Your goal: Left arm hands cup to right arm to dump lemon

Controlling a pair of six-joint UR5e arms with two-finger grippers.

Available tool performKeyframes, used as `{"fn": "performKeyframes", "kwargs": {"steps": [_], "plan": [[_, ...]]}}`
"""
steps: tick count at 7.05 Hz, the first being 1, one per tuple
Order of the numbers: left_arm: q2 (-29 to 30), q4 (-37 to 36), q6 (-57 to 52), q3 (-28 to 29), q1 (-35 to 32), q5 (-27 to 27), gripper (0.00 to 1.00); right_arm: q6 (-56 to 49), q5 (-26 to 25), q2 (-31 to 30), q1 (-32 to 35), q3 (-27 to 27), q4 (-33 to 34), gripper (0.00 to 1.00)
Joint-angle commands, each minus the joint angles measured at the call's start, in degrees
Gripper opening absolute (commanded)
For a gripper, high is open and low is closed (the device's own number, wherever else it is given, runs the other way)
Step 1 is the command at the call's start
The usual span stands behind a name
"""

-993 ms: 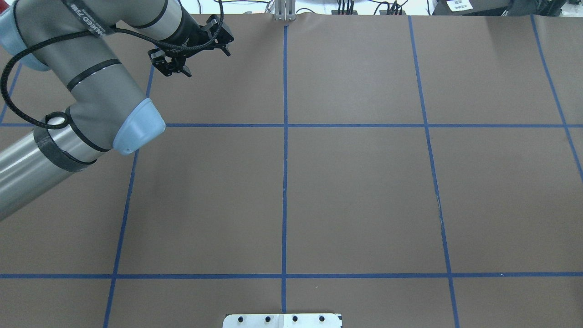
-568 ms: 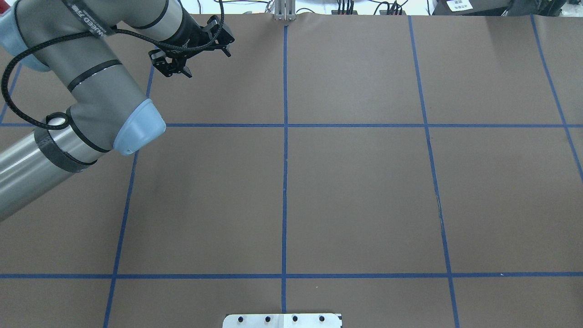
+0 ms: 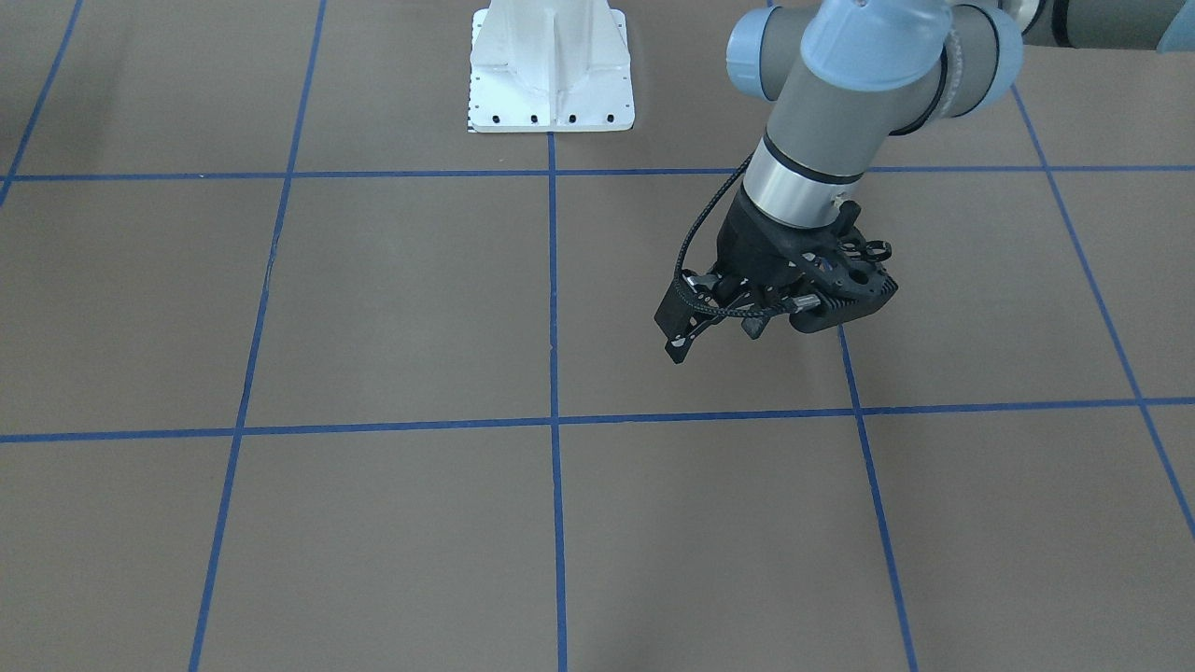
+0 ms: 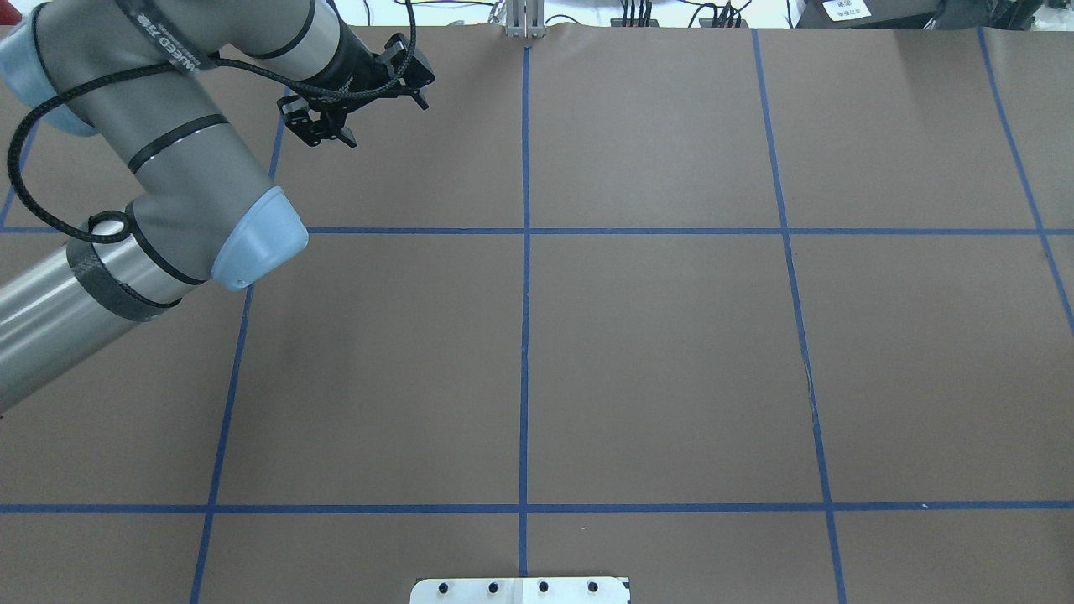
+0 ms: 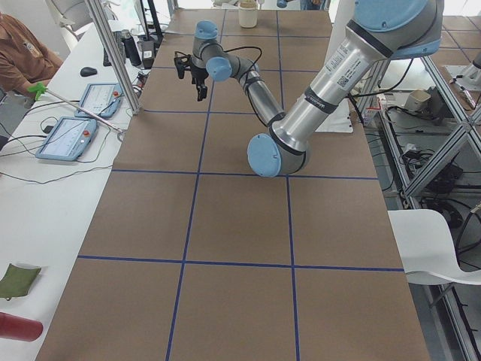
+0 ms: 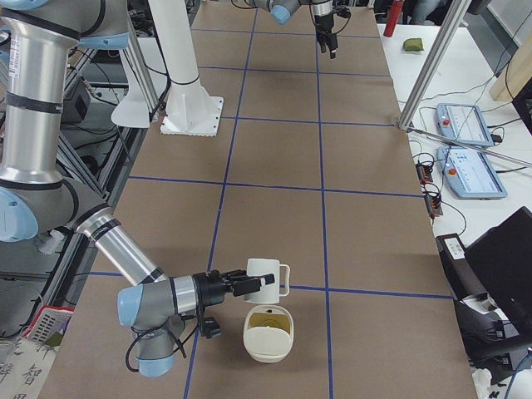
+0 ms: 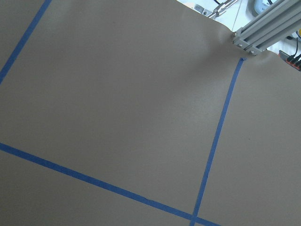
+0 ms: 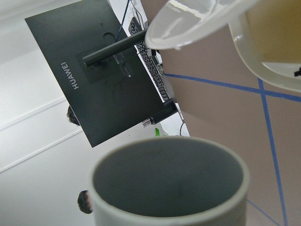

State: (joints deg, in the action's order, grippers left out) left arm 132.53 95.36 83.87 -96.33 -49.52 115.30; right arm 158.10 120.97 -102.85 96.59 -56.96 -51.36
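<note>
Cup [image 6: 264,280]: at the right gripper [image 6: 243,285], just beside a cream bowl [image 6: 264,353]; shown only by the exterior right and right wrist views.
Cup interior: dark grey in the wrist view.
Right grip: holding the cup.
Left gripper [image 3: 714,338]: fingers wide apart, over bare tabletop [image 3: 392,299].

Table [image 4: 671,352], contents by position.
- Left part, toward the operators' edge: left gripper [image 4: 409,74] above the surface, left of the post [image 4: 524,18] standing at that edge.
- Robot's edge, mid-width: pedestal [image 3: 551,70].
- Right end: bowl [image 6: 268,354] on the table. The cup [image 6: 264,278] is just beside the bowl, toward the table's middle. The right gripper [image 6: 246,284] is at the cup's robot side.
- Desk beyond the operators' edge: two tablets [image 6: 461,125].
</note>
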Motion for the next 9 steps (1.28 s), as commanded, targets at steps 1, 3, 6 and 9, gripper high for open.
{"fn": "performKeyframes", "kwargs": {"steps": [1,3,6,9], "plan": [[-0.08,0.00,0.15,0.00,0.04,0.01,1.00,-10.41,-0.20,-0.59,0.00,0.00,-2.24,0.06],[-0.17,0.17,0.15,-0.09,0.04,0.18,1.00,-24.25,-0.29,-0.68,0.00,0.44,-2.60,0.06],[-0.61,0.35,0.15,-0.17,0.22,0.18,1.00,-47.71,-0.03,-2.26,0.00,0.44,-1.99,0.07],[-0.60,0.61,0.59,-0.26,0.30,0.27,1.00,-74.86,0.23,-2.35,0.00,-1.65,6.40,0.07]]}}
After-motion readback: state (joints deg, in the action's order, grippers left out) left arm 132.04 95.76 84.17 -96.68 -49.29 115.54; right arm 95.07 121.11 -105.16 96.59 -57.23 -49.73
